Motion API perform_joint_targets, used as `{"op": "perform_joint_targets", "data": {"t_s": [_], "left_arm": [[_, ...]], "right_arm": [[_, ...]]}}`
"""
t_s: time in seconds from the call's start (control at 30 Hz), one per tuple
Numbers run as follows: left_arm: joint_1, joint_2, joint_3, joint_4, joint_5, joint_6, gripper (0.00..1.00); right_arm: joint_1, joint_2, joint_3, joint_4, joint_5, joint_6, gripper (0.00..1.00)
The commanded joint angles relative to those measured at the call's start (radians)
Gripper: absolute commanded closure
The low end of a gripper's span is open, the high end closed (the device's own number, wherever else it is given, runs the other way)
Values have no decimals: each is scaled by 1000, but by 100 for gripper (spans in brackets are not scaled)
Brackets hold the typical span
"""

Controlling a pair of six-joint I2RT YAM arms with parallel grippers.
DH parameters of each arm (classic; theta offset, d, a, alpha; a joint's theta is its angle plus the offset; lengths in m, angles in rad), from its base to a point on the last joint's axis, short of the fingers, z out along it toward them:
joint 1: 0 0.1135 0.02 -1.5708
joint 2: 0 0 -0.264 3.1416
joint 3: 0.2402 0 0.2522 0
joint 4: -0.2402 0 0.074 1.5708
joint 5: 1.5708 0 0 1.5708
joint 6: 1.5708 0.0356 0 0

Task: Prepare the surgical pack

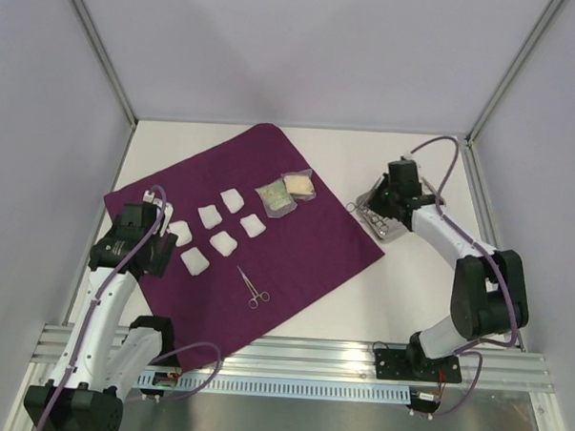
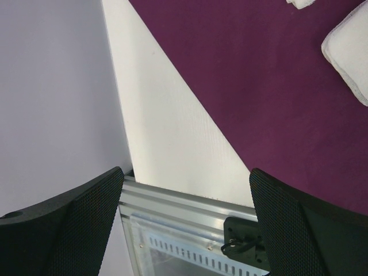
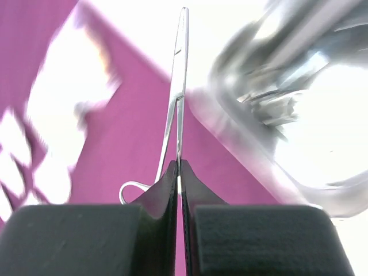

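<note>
Rightward, the right hand (image 3: 179, 175) pinches forceps (image 3: 180, 86) beside the tray (image 1: 388, 226); left hand (image 2: 185, 179) hangs spread.

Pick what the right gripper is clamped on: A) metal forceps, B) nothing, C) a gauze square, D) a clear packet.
A: in the right wrist view the right gripper is shut on the slim metal forceps, beside the steel tray.

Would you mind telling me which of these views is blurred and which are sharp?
Right wrist: background blurred, steel tray glaring white, only the held forceps in the right gripper crisp. Left wrist: sharp on purple cloth and gauze square. Top external: evenly lit, sharp.
</note>
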Motion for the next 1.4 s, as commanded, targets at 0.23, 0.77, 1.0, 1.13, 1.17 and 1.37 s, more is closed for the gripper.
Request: {"op": "perform_joint_targets", "data": {"t_s": [0.23,0.77,1.0,1.13,1.17,1.37], "left_arm": [[2,-12,-11,16,-6,-17,0],[2,1,-11,17,-7,-17,0],[2,59,56,39,57,4,0],[2,88,138,66,182,33,0],[2,90,156,81,209,32,0],[2,105,362,59,525,-72,0]], "right_arm": [[-284,-2,-30,78,53,146,99],[-311,194,-25,55,105,152,100],[-311,235,21,3,106,137,95],[-311,209,15,-1,105,141,68],[-311,200,16,-2,105,132,65],[-308,78,55,-59,106,40,57]]}}
